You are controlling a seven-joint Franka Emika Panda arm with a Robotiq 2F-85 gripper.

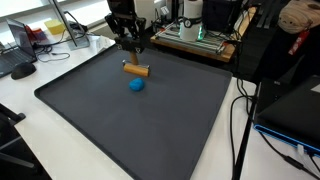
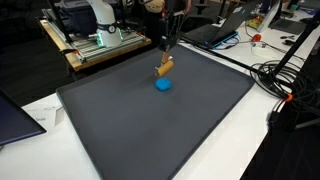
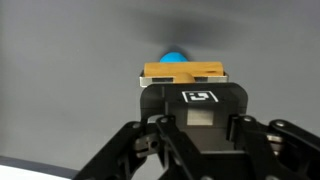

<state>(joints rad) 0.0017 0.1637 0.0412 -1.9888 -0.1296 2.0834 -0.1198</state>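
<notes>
1. The Robotiq gripper [image 1: 134,58] hung straight down from the arm over the far part of the dark mat [image 1: 130,125]. Its fingers were clenched on the handle of a small wooden roller [image 1: 137,70].
2. The roller had its cylinder crosswise below the fingers, with its long side roughly level. In the wrist view it showed as a tan bar [image 3: 182,72] running across the front of the gripper body. I judged that it was pinched by its handle because that was the span the fingers could close on. A hold near the middle would also have kept the roller from swinging to either side.
3. The roller hung well above the mat (in an exterior view [image 2: 165,67] it looked a little tilted and well clear of the surface).
4. A blue ball [image 1: 136,85] lay on the mat below the roller, apart from it and untouched by the fingers. In the wrist view only its rounded top [image 3: 176,54] peeked out beyond the roller, so the two were nearly in line along the gripper's line of sight.
5. The mat covered most of a white table [image 1: 65,58], likely to give a plain, even surface to work on. A laptop [image 1: 14,40] and a tangle of cables [image 2: 275,75] stayed off the mat, well apart from the gripper.
</notes>
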